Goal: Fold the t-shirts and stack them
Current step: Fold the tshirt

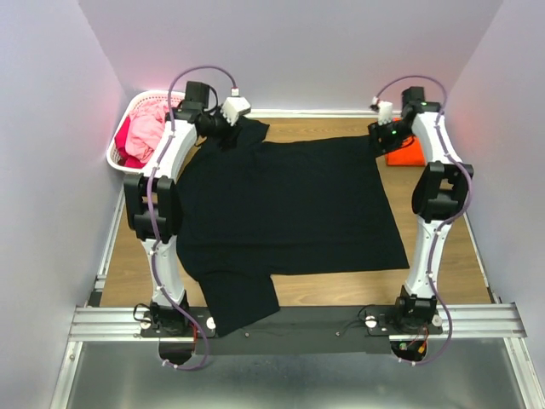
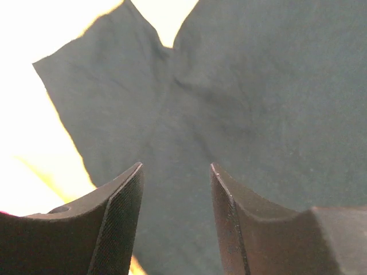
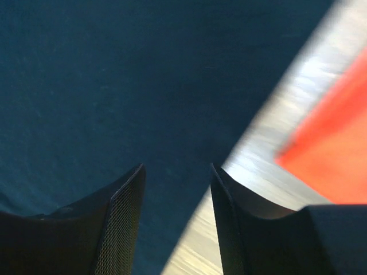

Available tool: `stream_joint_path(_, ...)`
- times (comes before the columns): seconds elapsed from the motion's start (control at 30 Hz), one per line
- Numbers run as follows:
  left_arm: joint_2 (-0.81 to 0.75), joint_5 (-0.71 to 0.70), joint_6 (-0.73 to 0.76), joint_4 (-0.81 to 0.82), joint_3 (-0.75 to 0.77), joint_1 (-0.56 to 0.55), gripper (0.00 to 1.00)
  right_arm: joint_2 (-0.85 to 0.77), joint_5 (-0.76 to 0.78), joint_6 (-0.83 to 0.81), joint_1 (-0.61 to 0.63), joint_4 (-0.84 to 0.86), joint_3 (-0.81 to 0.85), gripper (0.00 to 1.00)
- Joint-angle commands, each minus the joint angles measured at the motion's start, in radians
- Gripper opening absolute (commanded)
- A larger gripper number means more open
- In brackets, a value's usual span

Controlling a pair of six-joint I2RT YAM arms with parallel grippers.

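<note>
We find the black shirt (image 1: 289, 204) flat on the table (image 1: 358, 288), unfolded; left pincer (image 2: 176, 167) and right pincer (image 3: 176, 167) spread, empty; orange shirt (image 1: 407, 153) lies aside; folding and stacking remain.

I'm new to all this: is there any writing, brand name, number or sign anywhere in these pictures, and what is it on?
No text can be read in any view.
The black t-shirt: plain, no print showing.
The orange t-shirt: plain where it shows.
The white basket: no label visible.
The left arm and right arm: no legible marking.
</note>
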Motion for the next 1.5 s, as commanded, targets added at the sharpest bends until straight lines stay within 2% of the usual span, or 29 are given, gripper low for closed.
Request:
stream_joint_path(0.0,0.057,-0.038,-0.059,0.021,-0.074,0.005,0.57,0.03,0.056,0.007,0.081,0.002,-0.079,0.56)
stream_joint_path(0.13,0.081,-0.136,-0.036,0.055,-0.179,0.005,0.57,0.043,0.12,-0.009,0.092,0.064,-0.185,0.53)
stream_joint_path(0.43,0.065,-0.182,0.004,0.095,-0.386,-0.008,0.52,0.022,0.217,-0.07,0.092,0.121,-0.399,0.49)
stream_joint_path(0.7,-0.063,-0.191,0.034,0.118,-0.694,-0.054,0.45,-0.094,0.283,-0.147,0.089,0.141,-0.66,0.47)
stream_joint_path(0.83,-0.152,-0.168,0.047,0.1,-0.796,-0.085,0.44,-0.183,0.28,-0.152,0.087,0.132,-0.708,0.47)
stream_joint_path(0.93,-0.195,-0.131,0.05,0.069,-0.728,-0.076,0.52,-0.22,0.233,-0.116,0.076,0.117,-0.635,0.57)
stream_joint_path(1.0,-0.178,-0.072,0.021,0.04,-0.577,-0.053,0.56,-0.202,0.181,-0.074,0.069,0.114,-0.566,0.64)
stream_joint_path(1.03,-0.161,-0.053,0.007,0.029,-0.514,-0.048,0.56,-0.184,0.168,-0.061,0.069,0.111,-0.474,0.64)
stream_joint_path(1.07,-0.12,-0.033,-0.005,0.02,-0.387,-0.045,0.57,-0.167,0.159,-0.049,0.069,0.108,-0.428,0.64)
stream_joint_path(1.23,0.031,-0.028,-0.131,0.045,-0.064,-0.024,0.6,0.04,0.139,0.048,0.069,0.111,-0.116,0.66)
stream_joint_path(1.27,0.087,-0.039,-0.148,0.043,0.027,-0.022,0.6,0.072,0.144,0.065,0.069,0.112,-0.008,0.66)
stream_joint_path(1.4,0.178,-0.076,-0.216,0.09,0.152,-0.004,0.62,0.218,0.171,0.126,0.069,0.118,0.193,0.66)
stream_joint_path(1.47,0.198,-0.088,-0.239,0.12,0.171,0.002,0.63,0.26,0.185,0.141,0.069,0.144,0.226,0.67)
